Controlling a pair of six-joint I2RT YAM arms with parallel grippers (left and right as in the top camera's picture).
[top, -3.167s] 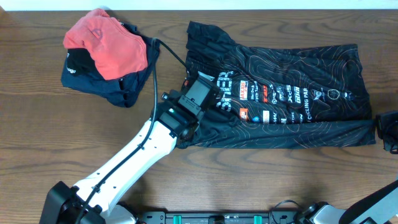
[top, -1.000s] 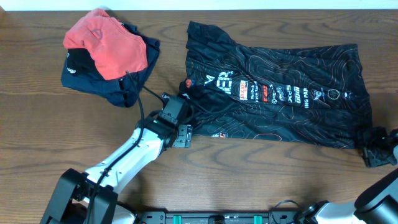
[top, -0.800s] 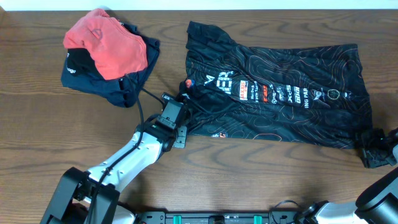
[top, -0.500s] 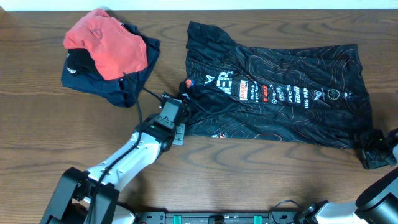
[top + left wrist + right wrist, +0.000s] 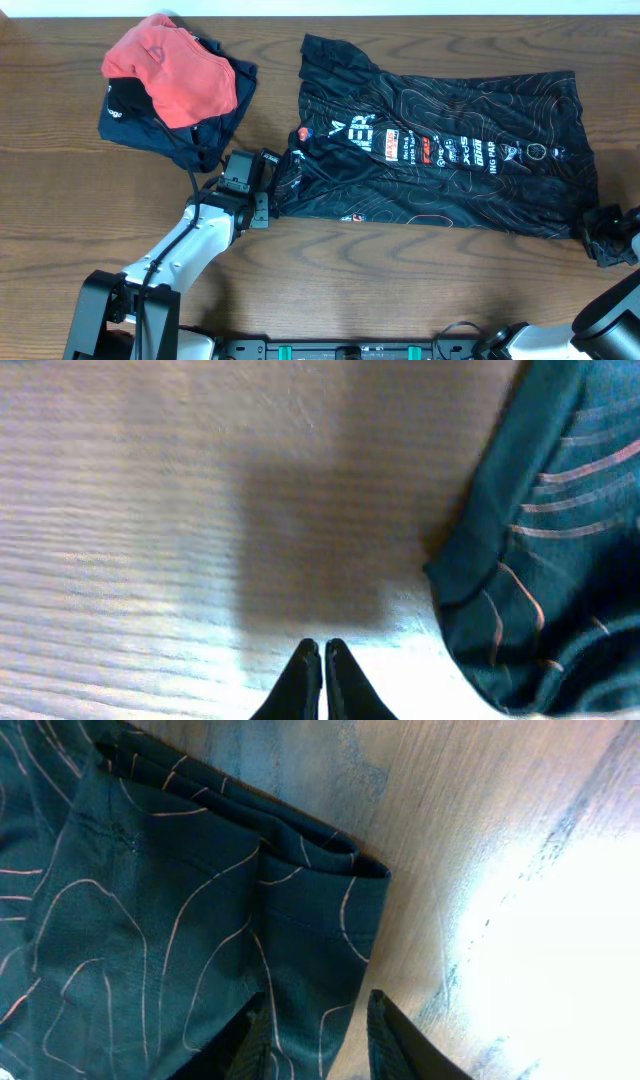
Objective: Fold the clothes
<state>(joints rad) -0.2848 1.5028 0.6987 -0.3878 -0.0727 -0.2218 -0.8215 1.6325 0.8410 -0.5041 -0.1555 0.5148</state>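
The black jersey (image 5: 450, 150) with thin orange contour lines, white lettering and a row of sponsor logos lies spread across the right half of the wooden table. My left gripper (image 5: 265, 195) is shut and empty over bare wood, just left of the jersey's lower-left edge. In the left wrist view the jaws (image 5: 322, 652) are closed and the jersey (image 5: 540, 560) lies to their right. My right gripper (image 5: 605, 222) is at the jersey's bunched lower-right corner. In the right wrist view its fingers (image 5: 320, 1032) are apart, straddling the folded corner of the jersey (image 5: 150, 900).
A coral-red garment (image 5: 170, 70) lies on top of a navy garment (image 5: 205, 140) in a pile at the back left, close to my left arm. The table's back edge runs along the top of the overhead view.
My left gripper has moved left off the jersey's lower-left edge onto bare wood. The jersey's lower edge now sits closer to the table than 3.2 s ago. The right gripper has moved down and a little sideways.
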